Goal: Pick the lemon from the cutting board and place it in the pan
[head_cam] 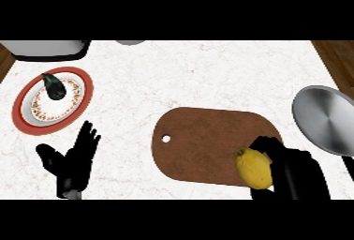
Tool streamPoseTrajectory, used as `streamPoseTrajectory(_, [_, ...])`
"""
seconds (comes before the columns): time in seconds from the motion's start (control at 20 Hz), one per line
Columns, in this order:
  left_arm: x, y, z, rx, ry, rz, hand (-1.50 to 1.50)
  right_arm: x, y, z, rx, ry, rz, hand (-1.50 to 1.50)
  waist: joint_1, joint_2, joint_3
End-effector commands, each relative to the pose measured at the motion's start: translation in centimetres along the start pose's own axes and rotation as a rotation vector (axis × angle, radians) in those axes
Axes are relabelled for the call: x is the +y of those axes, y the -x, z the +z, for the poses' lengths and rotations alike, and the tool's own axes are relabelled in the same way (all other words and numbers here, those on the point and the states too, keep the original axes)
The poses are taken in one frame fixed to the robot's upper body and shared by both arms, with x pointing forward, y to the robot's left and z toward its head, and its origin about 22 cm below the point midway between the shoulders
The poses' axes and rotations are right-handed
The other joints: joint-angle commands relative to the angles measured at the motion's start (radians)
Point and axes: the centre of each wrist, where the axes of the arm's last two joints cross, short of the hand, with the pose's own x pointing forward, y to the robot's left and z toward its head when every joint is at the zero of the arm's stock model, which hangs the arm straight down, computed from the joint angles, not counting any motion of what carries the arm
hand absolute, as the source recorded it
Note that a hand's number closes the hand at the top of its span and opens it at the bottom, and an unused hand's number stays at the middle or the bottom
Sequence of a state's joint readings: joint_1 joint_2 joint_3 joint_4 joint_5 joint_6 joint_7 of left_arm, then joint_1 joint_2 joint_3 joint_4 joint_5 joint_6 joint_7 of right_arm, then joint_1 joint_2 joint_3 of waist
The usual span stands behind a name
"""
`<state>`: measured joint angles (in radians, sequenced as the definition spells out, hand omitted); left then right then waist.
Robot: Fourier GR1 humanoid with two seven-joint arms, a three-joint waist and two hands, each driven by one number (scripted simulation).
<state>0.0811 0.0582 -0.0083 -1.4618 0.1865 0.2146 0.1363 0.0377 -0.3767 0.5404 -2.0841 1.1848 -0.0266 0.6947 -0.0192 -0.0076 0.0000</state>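
Observation:
A yellow lemon (253, 168) lies at the near right edge of the brown cutting board (207, 145). My right hand (294, 171) is curled round the lemon from its right side, fingers over its top. The grey pan (325, 119) sits to the right of the board, partly cut off by the view's edge. My left hand (72, 161) rests open at the lower left, fingers up, away from the board.
A red-rimmed plate (27, 117) with a dark vegetable (54, 86) on it sits at the far left. A grey appliance (48, 49) stands at the back left. The wooden counter edge (339, 56) shows at the back right.

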Motion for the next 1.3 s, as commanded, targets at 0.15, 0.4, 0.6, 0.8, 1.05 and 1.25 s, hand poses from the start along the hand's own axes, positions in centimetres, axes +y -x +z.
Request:
streamPoseTrajectory(0.15, [0.3, 1.3, 1.9, 0.005, 0.014, -0.011, 0.00, -5.1, 2.6, 1.8, 0.093, 0.122, -0.067, 1.50, 0.014, 0.005, 0.000])
streamPoseTrajectory(0.4, [-0.3, -1.1, 0.1, -0.001, 0.036, -0.005, 0.00, -5.5, 3.7, -1.5, 0.161, 0.157, -0.167, 1.50, 0.018, 0.007, 0.000])
streamPoseTrajectory(0.6, [-1.3, 0.8, 0.2, 0.011, 0.005, 0.005, 0.00, -5.4, 7.8, -5.7, 0.197, 0.166, -0.215, 1.50, 0.024, 0.009, 0.001])
streamPoseTrajectory(0.8, [-2.3, -0.3, -0.2, 0.007, 0.036, -0.017, 0.00, -5.4, 10.5, -9.5, 0.234, 0.243, -0.132, 1.50, 0.026, 0.010, 0.000])
streamPoseTrajectory(1.05, [-1.4, -0.2, -0.7, -0.018, 0.058, -0.003, 0.00, -3.1, 16.0, -14.0, 0.276, 0.249, -0.085, 1.50, 0.043, 0.015, 0.001])
streamPoseTrajectory(1.25, [-0.8, 0.2, -1.2, -0.007, 0.039, 0.012, 0.00, -1.4, 21.5, -14.8, 0.288, 0.264, -0.089, 1.50, 0.042, 0.017, 0.002])
